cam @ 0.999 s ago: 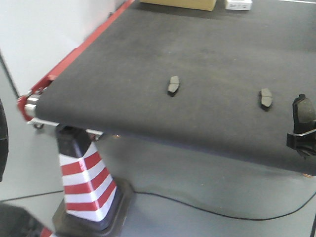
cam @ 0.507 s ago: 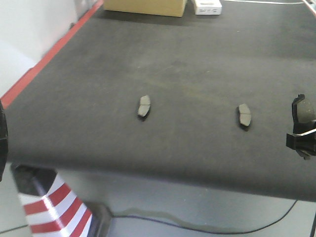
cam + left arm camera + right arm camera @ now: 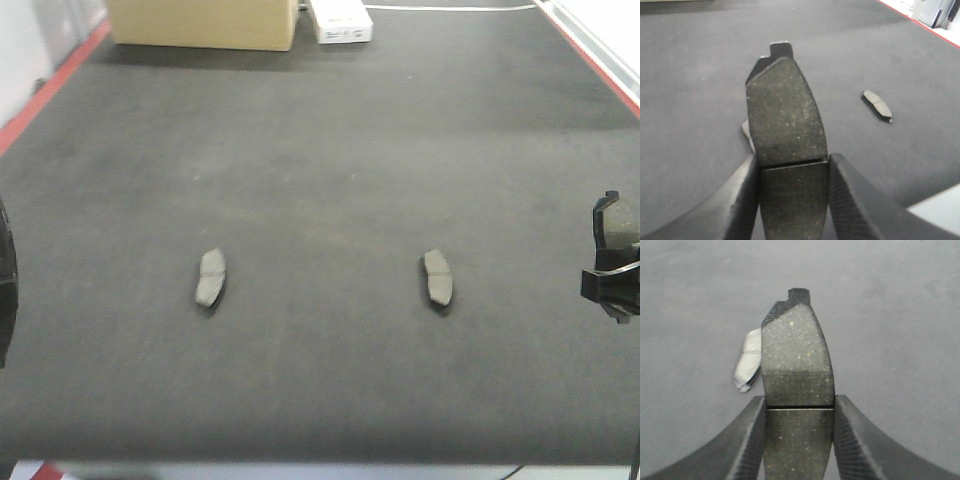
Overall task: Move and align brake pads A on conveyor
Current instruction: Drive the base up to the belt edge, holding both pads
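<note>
Across the whole front view I've got the conveyor [image 3: 320, 150], dark and rough, with two brake pads lying on it: left pad [image 3: 210, 277] and right pad [image 3: 438, 277], well apart, long axes running away from me. My left gripper [image 3: 790, 200] is clamped on a third pad [image 3: 785, 115], hanging high up, well off to the left of the left one. My right gripper [image 3: 799, 440] clamps a fourth pad [image 3: 797, 355] high up, well off to the right of the right one.
</note>
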Motion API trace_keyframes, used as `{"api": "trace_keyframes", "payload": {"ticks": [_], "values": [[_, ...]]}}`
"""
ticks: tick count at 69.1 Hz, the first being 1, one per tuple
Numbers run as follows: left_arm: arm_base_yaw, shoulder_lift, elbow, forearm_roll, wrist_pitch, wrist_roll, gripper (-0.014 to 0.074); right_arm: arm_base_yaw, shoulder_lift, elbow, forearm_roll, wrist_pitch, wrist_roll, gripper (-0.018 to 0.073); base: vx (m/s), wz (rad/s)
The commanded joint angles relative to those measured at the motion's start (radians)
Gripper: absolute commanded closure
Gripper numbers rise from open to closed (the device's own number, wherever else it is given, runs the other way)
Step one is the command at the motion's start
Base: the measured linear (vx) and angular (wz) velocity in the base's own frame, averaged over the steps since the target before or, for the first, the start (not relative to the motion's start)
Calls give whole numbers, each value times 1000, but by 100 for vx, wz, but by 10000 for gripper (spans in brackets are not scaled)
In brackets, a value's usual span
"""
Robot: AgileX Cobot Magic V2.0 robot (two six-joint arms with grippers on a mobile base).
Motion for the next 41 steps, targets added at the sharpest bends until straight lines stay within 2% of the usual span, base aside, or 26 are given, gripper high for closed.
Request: {"api": "trace_keyframes", "payload": {"ticks": [1, 41], "values": [[1, 4, -26, 11, -90, -8, 419, -2, -17, -30, 0, -86, -7, 473, 23, -20], [1, 4, -26, 11, -90, -8, 419, -2, -17, -30, 0, -86, -7, 473, 14, -7]]}}
